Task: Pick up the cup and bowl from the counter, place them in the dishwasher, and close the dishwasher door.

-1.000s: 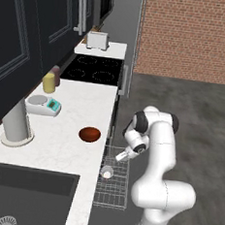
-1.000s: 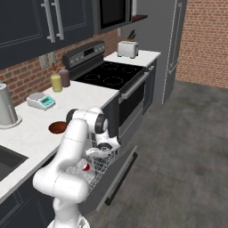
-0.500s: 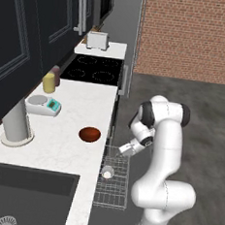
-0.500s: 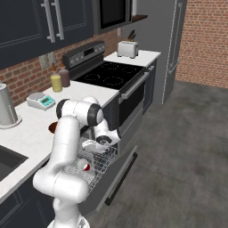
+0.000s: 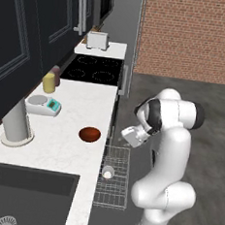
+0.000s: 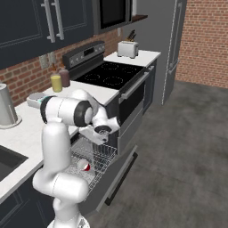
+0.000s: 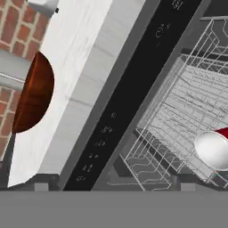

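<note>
The reddish-brown bowl (image 5: 89, 134) sits on the white counter (image 5: 57, 148) near its front edge. In the hand view the bowl (image 7: 35, 91) lies to the left on the counter (image 7: 84, 58). The red cup (image 5: 107, 172) lies on its side in the pulled-out wire rack (image 5: 114, 190) of the dishwasher, pale inside facing up. The cup (image 6: 83, 165) and the lowered dishwasher door (image 6: 120, 171) also appear from the right. My gripper (image 5: 119, 141) hangs open and empty above the rack, just right of the bowl. It points at the counter edge (image 7: 114, 187).
A grey scale with teal display (image 5: 44, 105), a yellow jar (image 5: 48, 82) and a steel cylinder (image 5: 16, 122) stand behind the bowl. The black hob (image 5: 94, 69) and toaster (image 5: 97, 40) lie farther back, the black sink (image 5: 24, 193) at the near end.
My hand has risen out of the rack, away from the cup, and turned toward the counter edge near the bowl. The cup stays in the rack.
</note>
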